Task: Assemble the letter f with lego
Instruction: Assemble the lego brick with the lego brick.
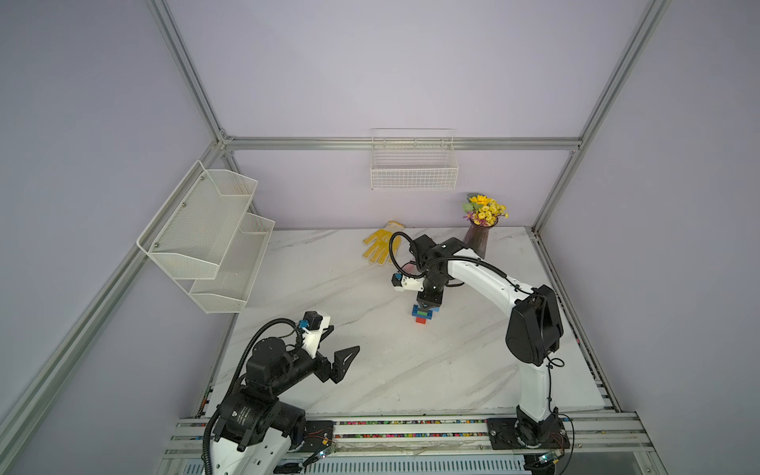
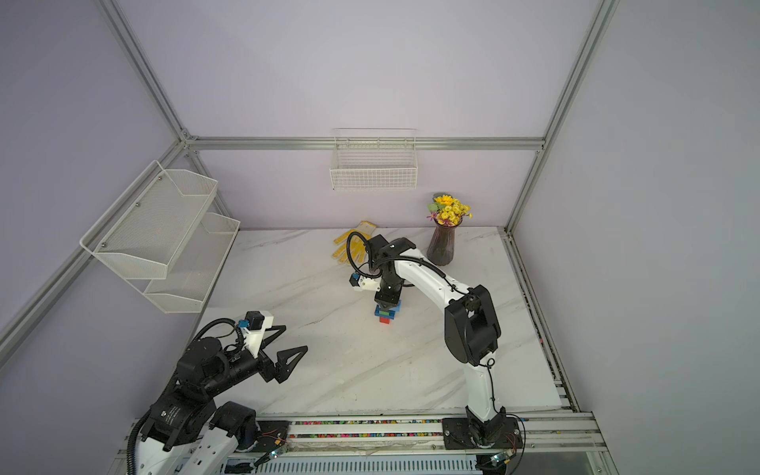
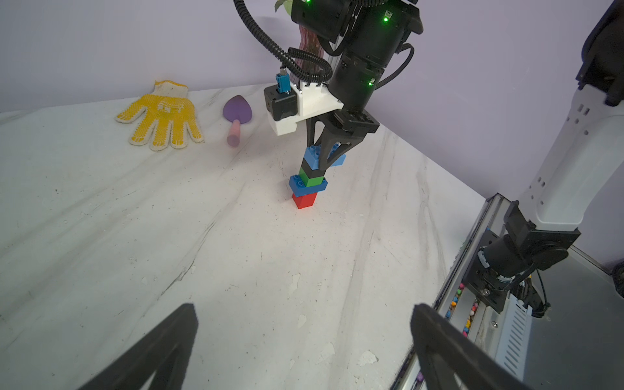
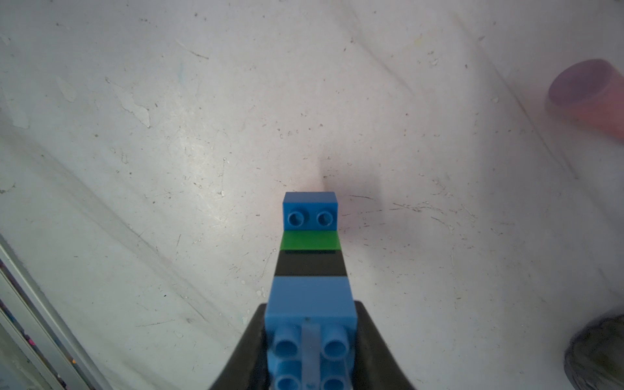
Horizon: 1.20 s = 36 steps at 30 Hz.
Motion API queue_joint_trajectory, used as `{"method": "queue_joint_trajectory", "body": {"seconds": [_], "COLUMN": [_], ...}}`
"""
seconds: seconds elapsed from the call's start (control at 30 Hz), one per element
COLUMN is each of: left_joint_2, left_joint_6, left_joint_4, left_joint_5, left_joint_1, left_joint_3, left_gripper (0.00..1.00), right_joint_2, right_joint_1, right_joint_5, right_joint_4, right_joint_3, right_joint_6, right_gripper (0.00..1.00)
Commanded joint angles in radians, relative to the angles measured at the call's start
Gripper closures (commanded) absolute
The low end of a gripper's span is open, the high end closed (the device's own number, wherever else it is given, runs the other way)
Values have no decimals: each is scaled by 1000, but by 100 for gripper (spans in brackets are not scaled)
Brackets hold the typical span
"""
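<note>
The lego stands as an upright stack point(image 3: 309, 182) on the marble table point(image 3: 169, 236), seen in both top views point(image 1: 423, 316) point(image 2: 386, 316). From the table up it is a red brick point(image 3: 304, 200), a blue bar point(image 3: 297, 182), a green brick point(image 3: 312, 178), a black brick point(image 3: 309, 166) and a top blue bar point(image 4: 310, 304). My right gripper point(image 3: 332, 157) point(image 4: 310, 337) comes down from above and is shut on the top blue bar. My left gripper point(image 1: 343, 339) point(image 3: 305, 314) hovers open and empty near the table's front left, well away from the stack.
A yellow glove point(image 3: 162, 116) and a purple trowel point(image 3: 237, 111) lie behind the stack. A vase of flowers point(image 1: 479, 234) stands at the back right. White mesh shelves point(image 1: 205, 234) hang on the left wall and a wire basket point(image 1: 413, 164) on the back wall.
</note>
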Motion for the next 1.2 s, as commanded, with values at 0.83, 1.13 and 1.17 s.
{"method": "queue_joint_trajectory", "body": {"seconds": [0.83,1.13,1.17], "left_joint_2": [51,44,43], "left_joint_6": [-2,-2,-2], "left_joint_4": [21,21,21], "left_joint_5": [1,-3,-2], "left_joint_1": [-5,-4,-5], "left_joint_3": [12,10,10], "left_gripper": [0,0,0], "right_joint_2": [74,64,64], "right_joint_1": [2,-23,-26], "right_joint_5": [-39,-101,-108], "right_joint_4": [70,69,68], "right_joint_3": [2,-19,-25], "right_joint_6": [-14,-15,-14], "right_gripper": [61,46,36]}}
